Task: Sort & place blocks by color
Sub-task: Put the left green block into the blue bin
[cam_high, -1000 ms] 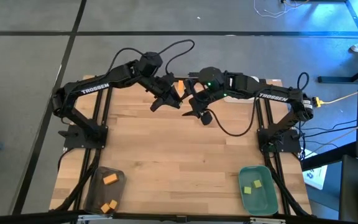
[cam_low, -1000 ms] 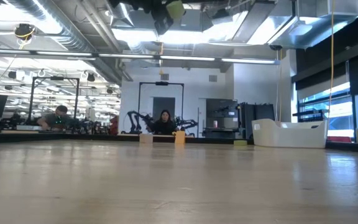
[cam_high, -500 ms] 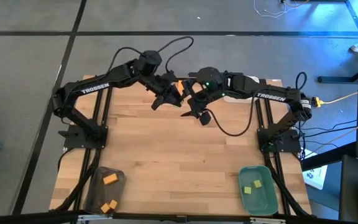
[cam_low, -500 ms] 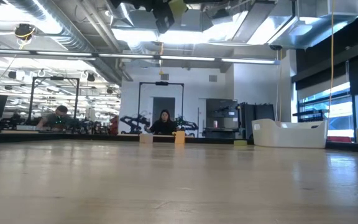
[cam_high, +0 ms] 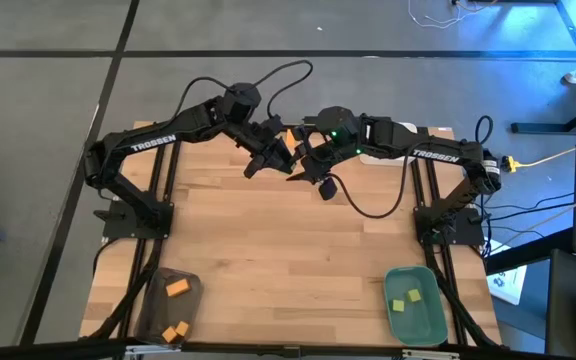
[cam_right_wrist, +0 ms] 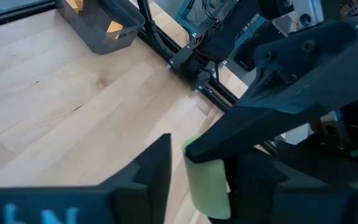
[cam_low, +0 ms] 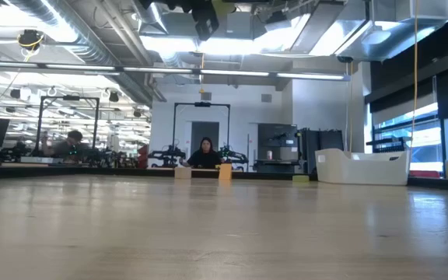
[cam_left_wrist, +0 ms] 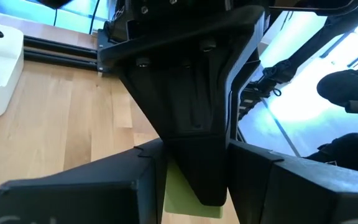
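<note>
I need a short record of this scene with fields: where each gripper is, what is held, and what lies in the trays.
left gripper: raised over the table's far middle, shut on a green block
right gripper: meets the left one, around the same block
grey tray: near left corner, holds orange blocks
green tray: near right corner, holds two green blocks
stage: likely a handover from left to right

Large open workshop behind a pale wooden table (cam_low: 224, 233) — exposed ceiling ducts (cam_low: 68, 31), bright strip lights (cam_low: 239, 75), white back wall (cam_low: 317, 109), a dark doorway (cam_low: 204, 132). Windows (cam_low: 434, 128) at right; grey floor (cam_high: 48, 120) around.
</note>
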`<state>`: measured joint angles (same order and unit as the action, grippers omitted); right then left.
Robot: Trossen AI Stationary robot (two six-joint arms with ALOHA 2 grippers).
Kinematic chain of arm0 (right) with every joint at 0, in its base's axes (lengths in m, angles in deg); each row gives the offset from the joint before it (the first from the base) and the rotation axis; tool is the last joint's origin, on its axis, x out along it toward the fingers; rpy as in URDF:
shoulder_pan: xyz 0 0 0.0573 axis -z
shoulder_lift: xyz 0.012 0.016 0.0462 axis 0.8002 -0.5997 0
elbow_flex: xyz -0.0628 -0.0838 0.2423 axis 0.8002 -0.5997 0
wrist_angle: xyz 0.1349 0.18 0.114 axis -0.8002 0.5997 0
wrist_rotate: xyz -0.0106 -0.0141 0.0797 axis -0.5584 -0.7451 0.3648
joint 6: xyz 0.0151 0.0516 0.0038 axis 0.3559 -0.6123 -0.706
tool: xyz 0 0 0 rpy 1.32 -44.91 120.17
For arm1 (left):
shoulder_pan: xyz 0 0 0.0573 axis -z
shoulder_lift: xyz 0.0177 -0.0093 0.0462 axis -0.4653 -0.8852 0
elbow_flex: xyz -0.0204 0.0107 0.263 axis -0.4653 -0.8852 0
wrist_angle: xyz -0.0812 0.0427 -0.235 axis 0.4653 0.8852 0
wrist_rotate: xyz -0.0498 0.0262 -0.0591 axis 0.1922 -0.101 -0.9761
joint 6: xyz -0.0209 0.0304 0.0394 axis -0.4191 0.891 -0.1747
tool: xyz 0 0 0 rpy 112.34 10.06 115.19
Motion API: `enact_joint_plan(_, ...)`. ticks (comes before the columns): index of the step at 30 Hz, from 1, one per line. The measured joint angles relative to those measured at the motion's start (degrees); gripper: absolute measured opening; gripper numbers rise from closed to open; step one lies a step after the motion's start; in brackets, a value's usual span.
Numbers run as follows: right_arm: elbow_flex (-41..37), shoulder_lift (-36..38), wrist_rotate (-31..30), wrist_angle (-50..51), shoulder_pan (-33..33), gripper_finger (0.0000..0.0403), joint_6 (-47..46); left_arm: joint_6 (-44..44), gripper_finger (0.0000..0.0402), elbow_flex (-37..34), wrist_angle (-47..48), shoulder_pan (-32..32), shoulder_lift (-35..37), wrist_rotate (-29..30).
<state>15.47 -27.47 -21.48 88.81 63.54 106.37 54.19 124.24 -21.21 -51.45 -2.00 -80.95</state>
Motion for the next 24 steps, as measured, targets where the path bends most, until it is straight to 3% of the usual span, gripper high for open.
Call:
enact_joint_plan(8, 0.0, 0.0, -0.44, -0.04, -0.01, 0.0079, 1.2, 0.1, 0.0101, 0.0, -0.03, 0.19, 0.0, -0.2)
enact_joint_plan(13, 0.0, 0.0, -1.11, 0.16, -0.07, 0.0074, 1.23, 0.23, 0.0101, 0.0, -0.05, 0.19, 0.0, -0.01)
enact_joint_plan(18, -0.11, -0.09, -2.19, 0.66, -0.03, 0.0072, 0.58, 0.49, 0.015, 0.02, 1.23, 0.21, 0.0, 4.29)
enact_joint_plan(24, -0.22, 0.47, -8.13, 3.08, -0.45, 0.0072, -0.83, 8.94, 0.0171, 0.13, 5.53, 0.17, 0.04, 8.84)
